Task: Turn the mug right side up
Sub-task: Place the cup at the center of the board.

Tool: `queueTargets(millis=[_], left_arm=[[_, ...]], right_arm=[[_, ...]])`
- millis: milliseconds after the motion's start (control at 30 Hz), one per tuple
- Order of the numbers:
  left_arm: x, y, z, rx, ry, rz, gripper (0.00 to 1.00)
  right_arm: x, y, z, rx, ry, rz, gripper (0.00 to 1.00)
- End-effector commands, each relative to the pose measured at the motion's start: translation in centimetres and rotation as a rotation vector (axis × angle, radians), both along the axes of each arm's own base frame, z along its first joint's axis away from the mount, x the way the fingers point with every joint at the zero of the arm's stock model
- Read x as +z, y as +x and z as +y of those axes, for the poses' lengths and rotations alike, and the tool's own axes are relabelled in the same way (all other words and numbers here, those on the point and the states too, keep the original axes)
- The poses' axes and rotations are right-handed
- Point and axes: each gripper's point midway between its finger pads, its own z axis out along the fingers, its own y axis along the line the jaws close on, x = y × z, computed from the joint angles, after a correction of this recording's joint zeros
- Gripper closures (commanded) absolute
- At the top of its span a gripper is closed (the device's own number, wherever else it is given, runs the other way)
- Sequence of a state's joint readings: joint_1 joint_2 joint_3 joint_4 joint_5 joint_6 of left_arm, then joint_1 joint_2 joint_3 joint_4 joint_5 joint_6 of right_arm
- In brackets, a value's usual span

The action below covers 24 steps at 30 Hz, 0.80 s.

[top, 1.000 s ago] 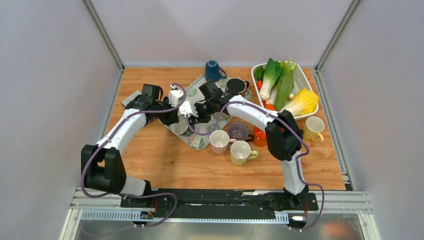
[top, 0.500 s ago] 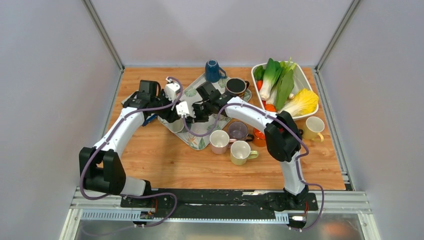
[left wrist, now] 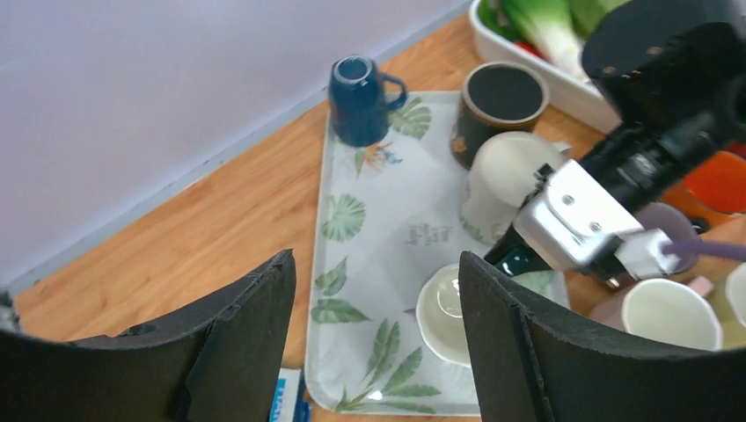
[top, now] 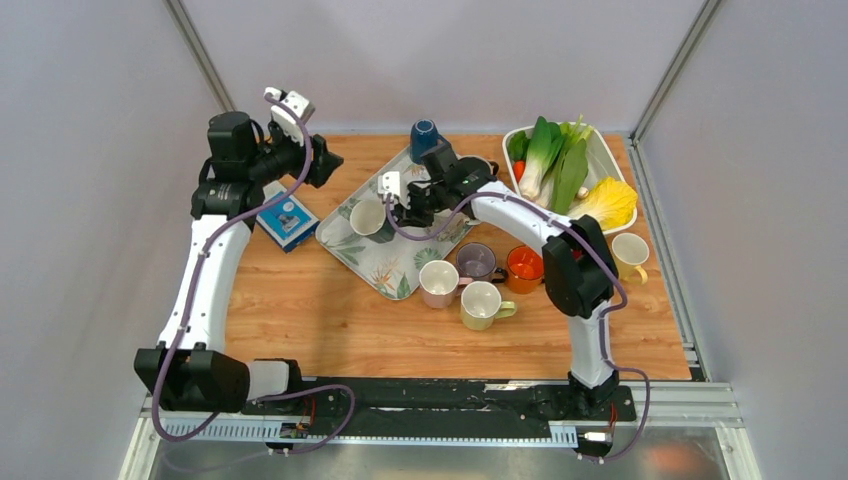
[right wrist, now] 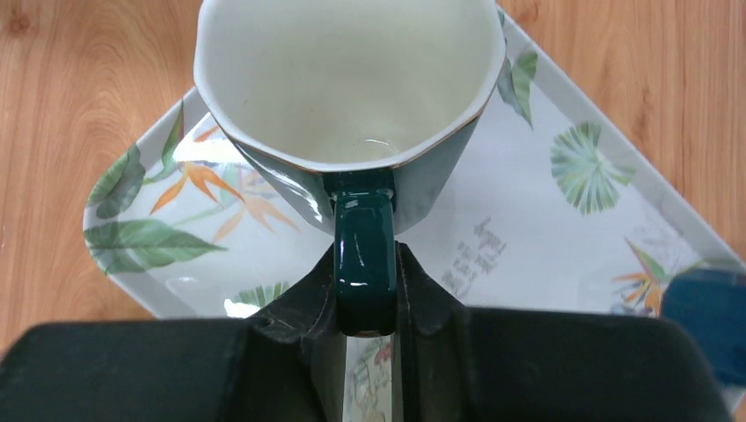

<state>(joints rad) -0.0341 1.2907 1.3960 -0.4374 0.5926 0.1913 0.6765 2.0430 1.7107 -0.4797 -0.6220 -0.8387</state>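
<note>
While the right gripper (right wrist: 365, 274) clamps the mug (right wrist: 352, 79) by its handle, mouth up | left gripper (left wrist: 374, 272): spread, empty | lower level onto tray (right wrist: 563, 176) before releasing.

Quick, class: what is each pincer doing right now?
Left pincer: open, holding nothing.
Right pincer: closed on the handle of the green mug.
</note>
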Motion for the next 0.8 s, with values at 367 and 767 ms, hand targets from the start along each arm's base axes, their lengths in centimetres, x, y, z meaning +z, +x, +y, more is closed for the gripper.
queueTargets(millis=[367,767], left_arm=[[0.5,-1.3,-2.5,-0.118,-0.16,-0.032,0.29],[-2.1,0.3,-2.1,-0.049,-0.215,0.041,0.3]], right_arm=[[14.8,-2.6,-8.6,-0.11,0.29,-0.086,1.0],[14.1,-11.1,-20.5,-0.34,0.217,-0.105,1.0]])
